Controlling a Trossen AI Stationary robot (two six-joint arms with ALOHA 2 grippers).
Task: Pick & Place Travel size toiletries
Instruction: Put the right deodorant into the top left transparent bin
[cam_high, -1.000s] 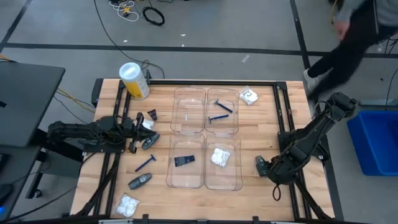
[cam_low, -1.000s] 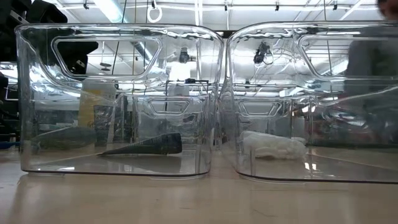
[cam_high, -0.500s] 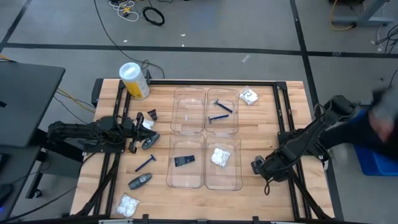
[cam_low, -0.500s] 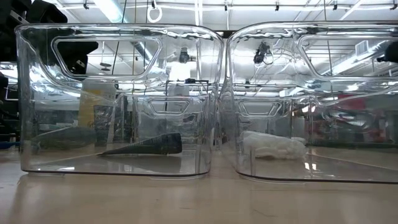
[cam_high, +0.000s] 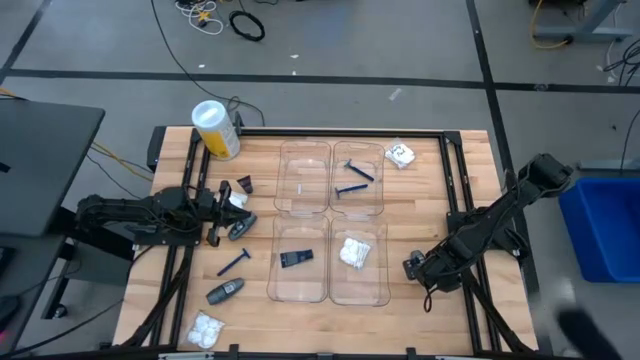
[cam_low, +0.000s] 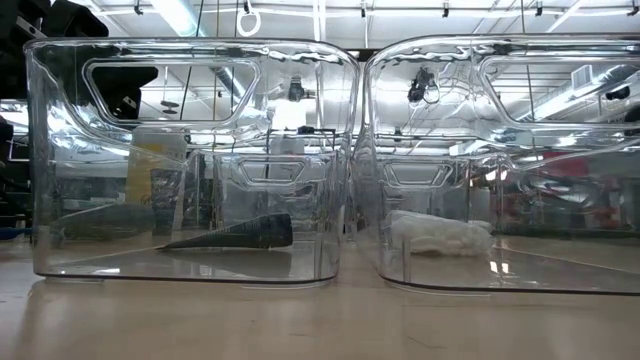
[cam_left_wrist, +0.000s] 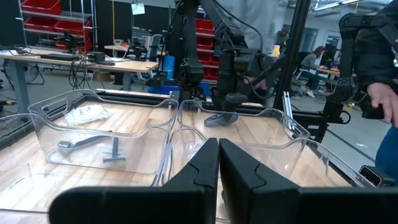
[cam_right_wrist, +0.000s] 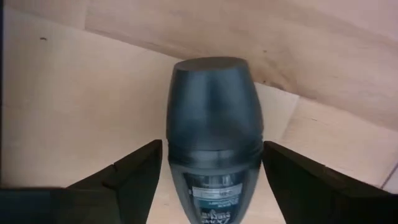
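Observation:
A dark grey oval tube (cam_right_wrist: 213, 118) lies flat on the wood at the table's right side. My right gripper (cam_right_wrist: 213, 148) (cam_high: 418, 268) points down over it, open, one finger on each side of the tube with a gap to both. My left gripper (cam_high: 226, 203) (cam_left_wrist: 219, 163) rests shut and level at the table's left edge, among loose toiletries. These are a dark cone piece (cam_high: 243, 185), a white packet (cam_high: 238, 198), a grey tube (cam_high: 241, 229) and a blue razor (cam_high: 235, 262). A second grey tube (cam_high: 226, 291) and a white packet (cam_high: 206, 328) lie farther toward the near edge.
Clear compartment trays (cam_high: 303, 205) fill the table's middle. One holds two blue razors (cam_high: 353, 180), one a cone piece (cam_high: 296, 258) (cam_low: 240, 235), one a white packet (cam_high: 352, 252) (cam_low: 440, 235). Another packet (cam_high: 401, 154) lies far right. A yellow-and-white cylinder (cam_high: 216, 130) lies at the far left corner.
My right gripper has sunk toward the table and shifted slightly toward the trays, staying pointed down. A person beyond the table's right edge has walked from the far side toward the near side.

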